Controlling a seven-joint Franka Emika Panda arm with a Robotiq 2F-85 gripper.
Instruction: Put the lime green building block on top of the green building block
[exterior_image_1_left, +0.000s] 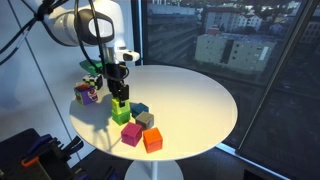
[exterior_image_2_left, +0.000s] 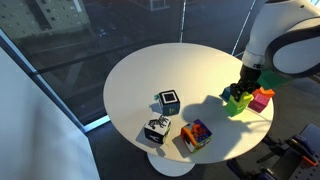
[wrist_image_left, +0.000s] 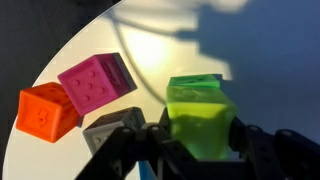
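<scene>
In the wrist view my gripper (wrist_image_left: 200, 140) is shut on the lime green building block (wrist_image_left: 200, 118), with a finger on each side. The green building block (wrist_image_left: 195, 83) shows just behind and under it, so the lime block sits on or just above it; I cannot tell if they touch. In an exterior view the gripper (exterior_image_1_left: 120, 93) hangs over the green block (exterior_image_1_left: 121, 113) near the table's edge. In an exterior view the green stack (exterior_image_2_left: 237, 101) is partly hidden by the arm.
A magenta block (wrist_image_left: 95, 82), an orange block (wrist_image_left: 45, 112) and a grey block (wrist_image_left: 112, 125) lie close beside the stack. A teal block (exterior_image_1_left: 139, 109) is behind it. Patterned cubes (exterior_image_2_left: 168, 101) (exterior_image_2_left: 157, 130) and a multi-coloured cube (exterior_image_2_left: 196, 134) stand elsewhere on the round white table (exterior_image_1_left: 190, 95).
</scene>
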